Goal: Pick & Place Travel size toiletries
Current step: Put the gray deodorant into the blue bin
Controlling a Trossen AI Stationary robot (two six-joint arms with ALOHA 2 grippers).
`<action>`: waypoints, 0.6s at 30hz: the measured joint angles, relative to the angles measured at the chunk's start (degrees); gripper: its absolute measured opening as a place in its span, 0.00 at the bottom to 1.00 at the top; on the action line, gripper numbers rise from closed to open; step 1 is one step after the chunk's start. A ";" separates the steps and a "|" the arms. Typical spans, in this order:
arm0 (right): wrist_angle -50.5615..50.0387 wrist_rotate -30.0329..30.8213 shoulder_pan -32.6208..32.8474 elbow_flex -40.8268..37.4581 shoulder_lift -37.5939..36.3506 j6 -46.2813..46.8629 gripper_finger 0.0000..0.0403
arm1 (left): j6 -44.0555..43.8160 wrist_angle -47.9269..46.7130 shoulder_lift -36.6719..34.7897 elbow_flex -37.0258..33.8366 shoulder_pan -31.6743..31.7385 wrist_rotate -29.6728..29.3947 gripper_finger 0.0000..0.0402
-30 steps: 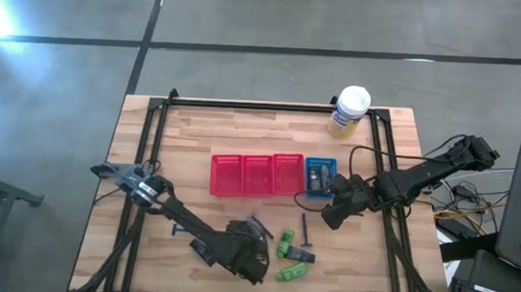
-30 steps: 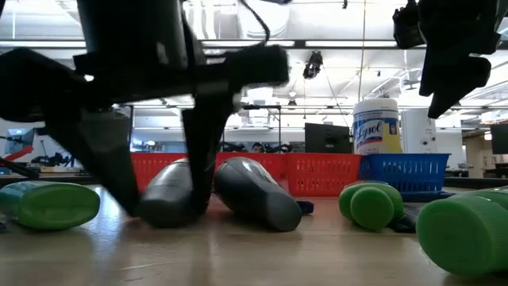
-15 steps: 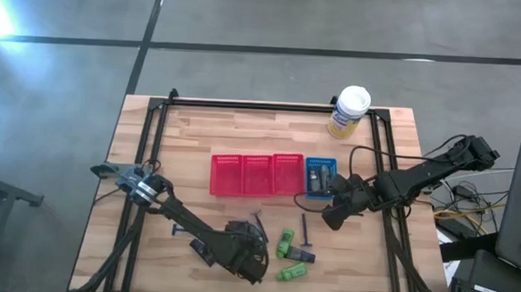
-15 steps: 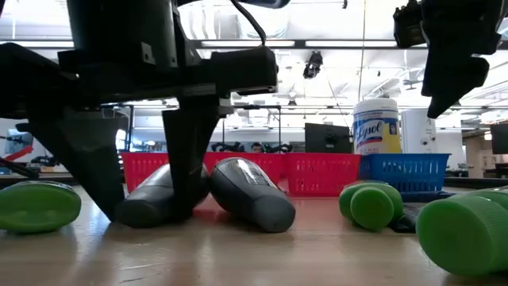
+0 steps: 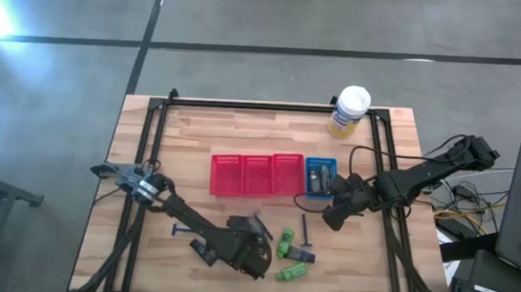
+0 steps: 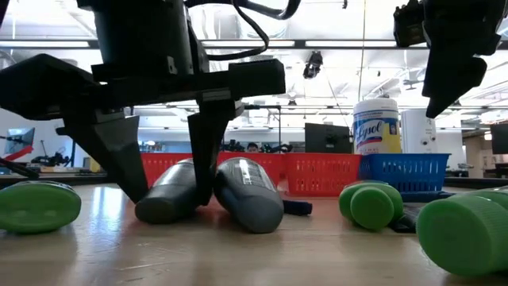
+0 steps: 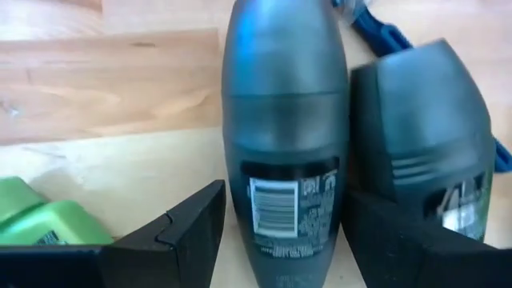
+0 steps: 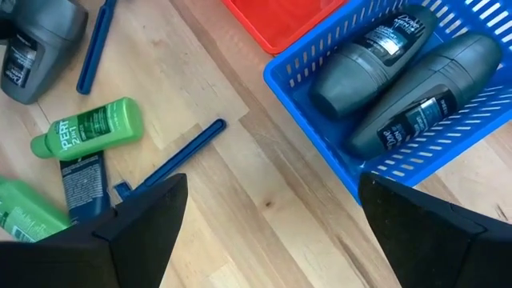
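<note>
At the table's front, the left gripper (image 7: 280, 240) reaches down, fingers apart around a grey bottle (image 7: 282, 136)

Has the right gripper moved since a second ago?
No. The right gripper hangs in the same spot beside the blue basket in the high view.

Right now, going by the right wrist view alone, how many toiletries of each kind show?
Grey bottles: 3
Green tubes: 2
Razors: 2
Black tube: 1
Total: 8
</note>
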 joint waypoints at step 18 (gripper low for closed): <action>-0.26 0.59 0.00 0.00 0.02 -0.85 0.90 | 6.50 2.94 -0.28 -3.35 2.63 -0.26 0.64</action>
